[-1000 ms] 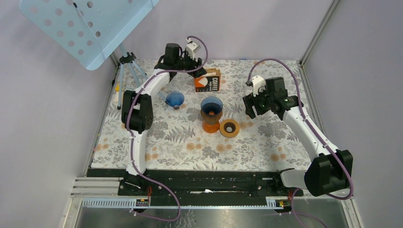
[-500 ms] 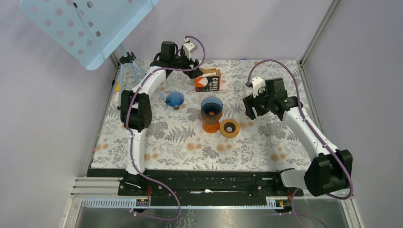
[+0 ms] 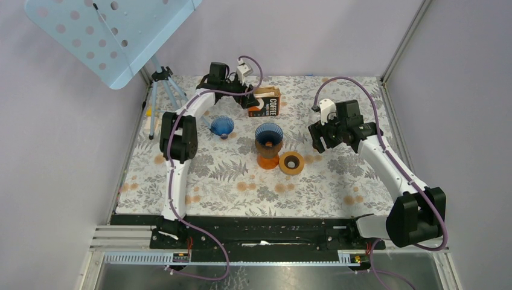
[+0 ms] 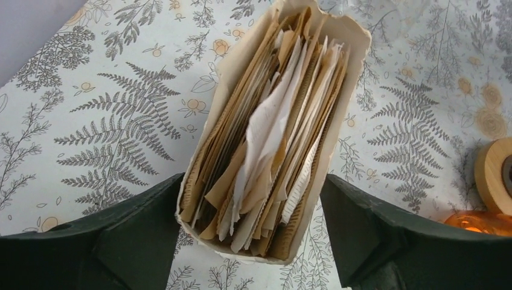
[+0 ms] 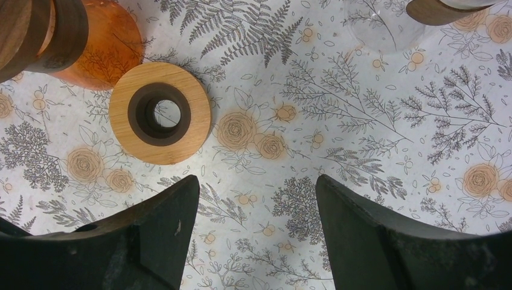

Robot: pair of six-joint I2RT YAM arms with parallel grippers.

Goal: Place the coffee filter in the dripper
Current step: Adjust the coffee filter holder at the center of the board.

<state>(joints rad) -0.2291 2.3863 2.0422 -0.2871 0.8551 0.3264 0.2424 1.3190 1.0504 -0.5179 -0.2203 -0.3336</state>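
Since a second ago the left arm has swung at the far end of the table and dipped toward the filter box (image 3: 266, 104); the right arm has barely shifted. Left gripper (image 4: 250, 232) is spread wide, holding nothing, one finger on each side of the box's open mouth. Whether the fingers (image 4: 121, 241) touch the cardboard, can't tell. The filters (image 4: 272, 139) are all in the box, a tightly packed stack of brown and white paper with uneven edges, none pulled out yet. The dripper (image 3: 268, 134), a blue cone on an orange stand, sits mid-table, near the box but apart from it, and looks empty from above. A second blue cone (image 3: 222, 125) sits to its left; I take the one on the stand as the target, not certain. Right gripper (image 5: 256, 229) is also spread and empty, hovering over the flowered tablecloth (image 5: 362, 121) beside a wooden ring (image 5: 160, 113). Step in hand looks like picking one filter. To do it well, the fingers are too wide now and straddle the whole box, so narrow them and centre on one raised paper edge, likely the white one sticking up mid-stack. Pinch only the top edge and lift straight out slowly. Risks are grabbing several sheets or dragging the light box along.
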